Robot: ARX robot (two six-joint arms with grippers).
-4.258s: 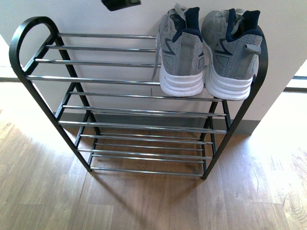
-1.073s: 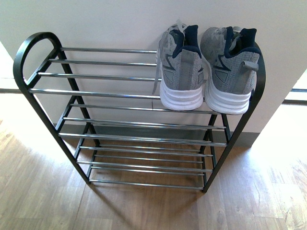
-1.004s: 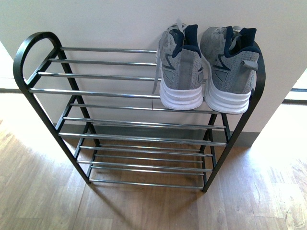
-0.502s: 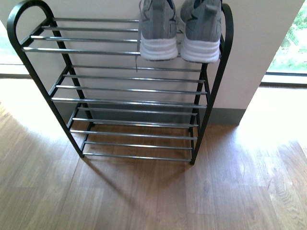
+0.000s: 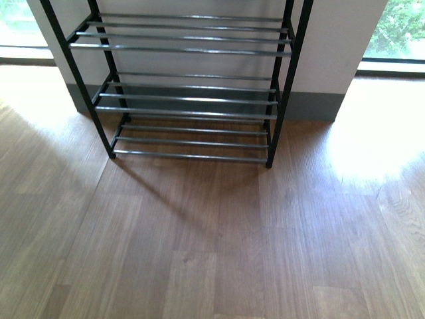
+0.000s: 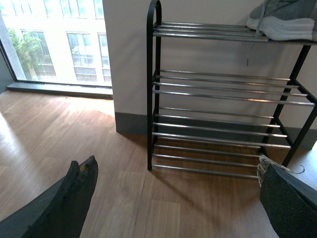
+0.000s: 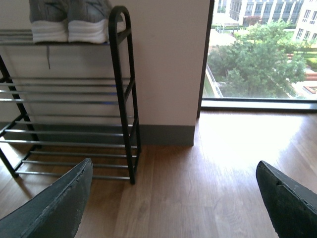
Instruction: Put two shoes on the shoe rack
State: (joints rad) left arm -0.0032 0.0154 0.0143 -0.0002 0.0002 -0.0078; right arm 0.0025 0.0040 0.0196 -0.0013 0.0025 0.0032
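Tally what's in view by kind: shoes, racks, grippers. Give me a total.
Shoes: 2, grey, side by side on the top tier.
Shoe rack: 1, black frame with chrome bars.
Grippers: 2, the left gripper and the right gripper, both open and empty.
Total: 5

We log the shoe rack (image 5: 186,111): black frame, shiny chrome bars. We tag the shoes (image 7: 86,15) grey knit, white soles. Floor (image 5: 212,239): mid-brown wood grain, plank pattern, pale glare patches. Wall (image 7: 168,59) plain off-white, skirting (image 7: 166,135) grey. Tree (image 7: 257,59) outside green.
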